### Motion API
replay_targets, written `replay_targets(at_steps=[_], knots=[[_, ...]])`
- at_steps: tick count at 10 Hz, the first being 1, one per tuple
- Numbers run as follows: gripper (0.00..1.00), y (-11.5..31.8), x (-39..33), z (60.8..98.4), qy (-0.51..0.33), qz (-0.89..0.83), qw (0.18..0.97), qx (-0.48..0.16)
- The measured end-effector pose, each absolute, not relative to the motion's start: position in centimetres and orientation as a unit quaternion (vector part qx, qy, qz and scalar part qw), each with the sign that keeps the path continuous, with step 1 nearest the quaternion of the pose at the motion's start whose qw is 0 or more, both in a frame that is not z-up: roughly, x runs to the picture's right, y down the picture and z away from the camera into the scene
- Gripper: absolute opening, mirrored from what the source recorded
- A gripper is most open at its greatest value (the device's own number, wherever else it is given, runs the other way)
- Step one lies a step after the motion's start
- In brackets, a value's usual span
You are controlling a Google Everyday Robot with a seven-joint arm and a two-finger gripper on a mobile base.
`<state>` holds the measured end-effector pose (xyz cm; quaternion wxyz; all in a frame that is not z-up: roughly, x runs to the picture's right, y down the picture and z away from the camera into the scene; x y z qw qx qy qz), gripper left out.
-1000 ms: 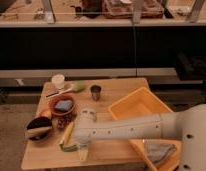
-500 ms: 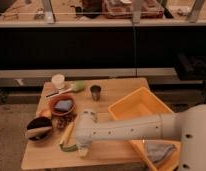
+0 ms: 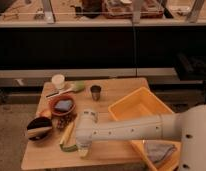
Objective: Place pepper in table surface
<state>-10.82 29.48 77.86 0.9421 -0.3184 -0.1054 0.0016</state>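
Observation:
The pepper (image 3: 67,147) is a slim, curved dark-green shape lying on the table surface (image 3: 111,150) near its front left. It sits at the lower end of a pale yellow elongated vegetable (image 3: 67,133). My gripper (image 3: 82,149) points down at the wooden top just right of the pepper, at the end of the pale arm (image 3: 126,131) that reaches in from the right. I cannot tell whether the gripper touches the pepper.
A large yellow bin (image 3: 141,111) stands at the right, with a grey cloth (image 3: 158,150) inside it. A red bowl (image 3: 62,106), a dark bowl (image 3: 39,127), a white cup (image 3: 58,80), a yellow-green fruit (image 3: 78,86) and a dark cup (image 3: 95,92) crowd the left and back.

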Motion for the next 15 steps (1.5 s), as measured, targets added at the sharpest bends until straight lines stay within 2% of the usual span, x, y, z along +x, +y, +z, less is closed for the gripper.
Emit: replay_targets(at_steps=[2,4,6,7,12,15], knots=[[0.29,29.4,-10.8,77.8,-0.103,0.002,0.942,-0.318],[0.26,29.5,-10.8,77.8,-0.103,0.001,0.942,-0.319],[0.09,29.2,-10.6,77.6,-0.094,-0.001,0.945,-0.314],[0.06,28.7,-11.2,76.8,-0.094,-0.002,0.946,-0.310],[0.06,23.4,-13.5,69.0,-0.089,-0.027,0.959,-0.269],[0.06,21.2,-12.3,65.8,-0.164,-0.008,0.956,-0.243]])
